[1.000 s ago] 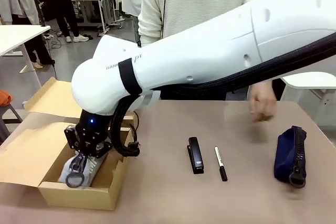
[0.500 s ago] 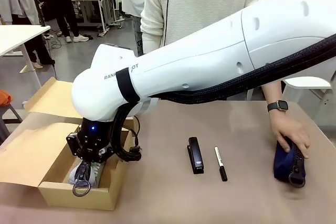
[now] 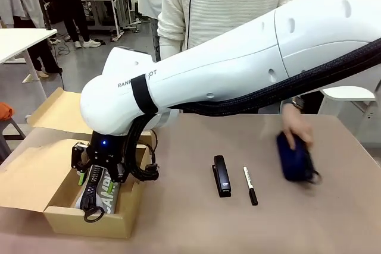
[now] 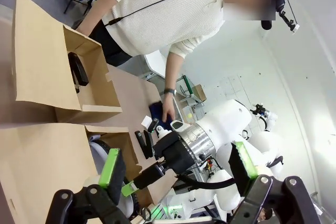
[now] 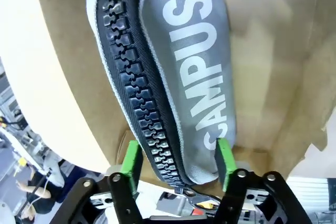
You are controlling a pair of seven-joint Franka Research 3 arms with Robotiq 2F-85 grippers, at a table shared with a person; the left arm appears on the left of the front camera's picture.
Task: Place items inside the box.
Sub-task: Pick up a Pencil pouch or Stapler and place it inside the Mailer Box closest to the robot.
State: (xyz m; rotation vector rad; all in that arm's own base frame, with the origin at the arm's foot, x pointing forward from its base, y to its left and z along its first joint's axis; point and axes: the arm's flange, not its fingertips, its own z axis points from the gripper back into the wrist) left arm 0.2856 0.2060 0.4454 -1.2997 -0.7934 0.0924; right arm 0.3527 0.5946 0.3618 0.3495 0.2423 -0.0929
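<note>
Right gripper [image 3: 98, 178] is hovering in the box [image 3: 89, 221] at the tabletop's near-left corner, jaws straddling one end of the soft, floppy case [image 5: 194, 66] inside, can't tell if pinching, I'd be grabbing mid-body.

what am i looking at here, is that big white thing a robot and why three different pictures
Yes, it is a robot arm; two of them share a table with a person. The wide picture is from a fixed camera between the arms, facing the person. The other two are from cameras on each wrist, looking along that arm's fingers. The right hand is down in the cardboard box, its green-padded fingers open either side of a grey pencil case lettered CAMPUS lying there. The left hand is open and empty. On the table lie a black stapler and a pen, and the person's hand is on a dark blue pouch.
</note>
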